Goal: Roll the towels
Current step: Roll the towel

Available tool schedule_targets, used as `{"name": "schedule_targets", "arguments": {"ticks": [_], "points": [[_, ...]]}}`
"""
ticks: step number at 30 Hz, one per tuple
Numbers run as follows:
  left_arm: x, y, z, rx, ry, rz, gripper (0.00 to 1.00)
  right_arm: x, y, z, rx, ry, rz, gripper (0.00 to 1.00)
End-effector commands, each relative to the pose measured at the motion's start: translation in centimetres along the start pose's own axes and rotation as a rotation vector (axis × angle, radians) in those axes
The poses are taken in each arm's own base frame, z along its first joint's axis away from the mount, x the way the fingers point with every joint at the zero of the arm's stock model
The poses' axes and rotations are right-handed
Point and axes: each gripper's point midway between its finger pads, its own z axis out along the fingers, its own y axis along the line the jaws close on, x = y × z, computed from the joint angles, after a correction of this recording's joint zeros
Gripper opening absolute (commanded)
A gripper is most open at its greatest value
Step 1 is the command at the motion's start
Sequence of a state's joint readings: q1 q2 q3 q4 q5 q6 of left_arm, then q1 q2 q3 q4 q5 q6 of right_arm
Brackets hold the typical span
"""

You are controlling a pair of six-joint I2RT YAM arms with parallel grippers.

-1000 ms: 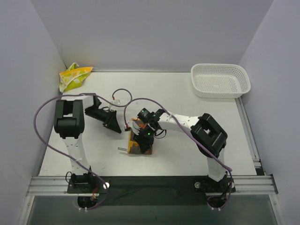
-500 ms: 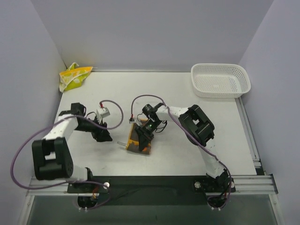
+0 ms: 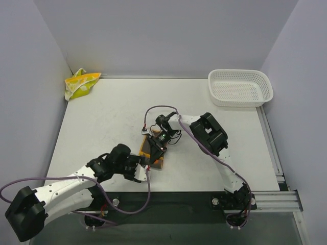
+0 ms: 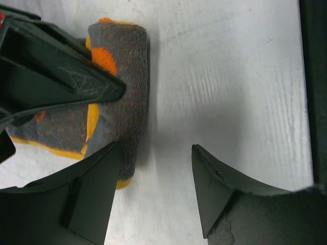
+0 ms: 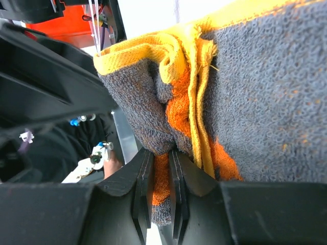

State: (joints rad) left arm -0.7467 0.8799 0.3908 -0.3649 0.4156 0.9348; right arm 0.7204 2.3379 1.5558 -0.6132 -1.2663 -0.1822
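From above, my left claw (image 3: 145,172) lies low in the centre of the frame, just at the near edge of the orange towel (image 3: 155,163). From here I cannot tell how wide it stands. My right claw (image 3: 156,147) comes down onto the same towel from the upper side, its black body covering most of the cloth. The yellow towel (image 3: 80,83) lies bunched in the upper left corner of the table (image 3: 102,122), well apart from both arms. The basket (image 3: 240,87) sits at upper right.

Through my left wrist, the left claw (image 4: 156,150) has its jaws apart with bare table (image 4: 230,76) between them. The left finger (image 4: 94,194) overlaps the lower end of the orange towel (image 4: 125,76), a grey and orange roll at upper left; whether it touches, I cannot tell. My right claw (image 4: 51,81) crosses the roll from the left edge.

Through my right wrist, the right claw (image 5: 161,153) is clamped on a fold of the orange towel (image 5: 265,92), its fingers (image 5: 143,189) nearly together, the cloth filling the upper right.
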Motion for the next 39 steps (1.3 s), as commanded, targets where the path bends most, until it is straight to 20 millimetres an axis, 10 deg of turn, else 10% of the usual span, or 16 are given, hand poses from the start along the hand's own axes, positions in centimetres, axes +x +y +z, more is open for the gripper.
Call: {"name": "schedule_targets", "arguments": {"ticks": [1,23,28,33,39], "points": [[-1.8,4.3,0.6,-0.228,-0.001,0.167,0.68,0.6,-1.0,-0.1,0.033,0.026,0.036,0.0],[-1.2,4.0,4.3,-0.272,0.001,0.252,0.7,1.8,-1.1,0.0,0.008,0.061,0.054,0.0],[-0.9,3.1,5.1,-0.162,0.04,0.2,0.39,1.5,-0.6,-0.9,0.032,0.046,0.032,0.03],[-0.5,-0.1,4.4,0.073,0.126,0.04,0.24,-1.0,0.1,-5.3,0.12,-0.052,0.001,0.33],[0.5,-3.2,3.8,0.326,0.222,-0.163,0.22,-3.9,1.8,-15.2,0.326,-0.231,-0.081,0.59]]}}
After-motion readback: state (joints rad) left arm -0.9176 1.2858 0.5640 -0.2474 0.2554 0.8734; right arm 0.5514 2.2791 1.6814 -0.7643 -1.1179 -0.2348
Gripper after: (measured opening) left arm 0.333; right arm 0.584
